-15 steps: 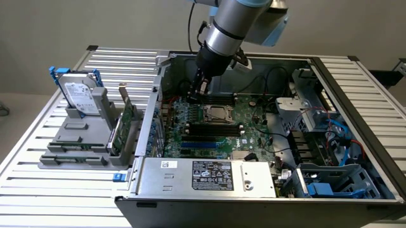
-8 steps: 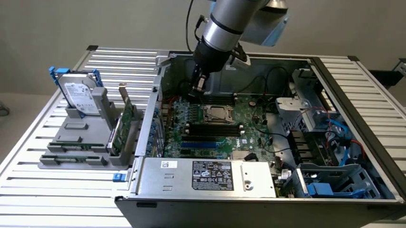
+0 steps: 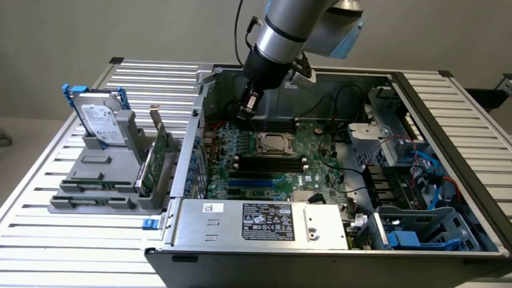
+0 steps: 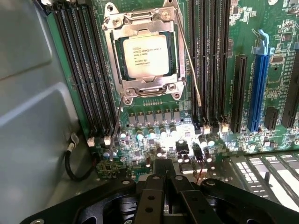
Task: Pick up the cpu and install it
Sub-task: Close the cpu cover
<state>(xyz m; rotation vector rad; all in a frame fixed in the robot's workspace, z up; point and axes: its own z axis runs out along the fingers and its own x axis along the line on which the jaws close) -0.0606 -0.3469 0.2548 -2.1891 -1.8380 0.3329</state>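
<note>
Where the open tower case (image 3: 336, 257) lay on its side on the slatted metal surface (image 3: 72, 240), the cpu (image 4: 146, 56) sat in the motherboard (image 3: 320, 171) socket, ringed by the silver socket frame (image 4: 140, 86) with a thin wire lever (image 4: 191, 70) running along one side. Banks of black memory slots (image 4: 84, 60) flanked the socket on both sides, and a blue expansion slot (image 4: 259, 88) stood farther off across the board. A row of small capacitors (image 4: 154, 133) lay between the socket and the claw (image 4: 164, 167), and a black cable (image 4: 74, 163) looped near the case wall beside them. Outside the case, on the exterior view's left, a hard drive (image 3: 100, 120) stood upright in a gray holder (image 3: 104, 180). The arm (image 3: 288, 30) reached down from above into the far part of the case, its claw hanging over the board near the socket but apart from the cpu. Its fingers were pressed together with nothing between them. Dark print lined the cpu's silvery top, the hard drive wore a white sticker, and the power supply (image 3: 264, 222) at the near edge carried a black label, none of it clear enough to read.
</note>
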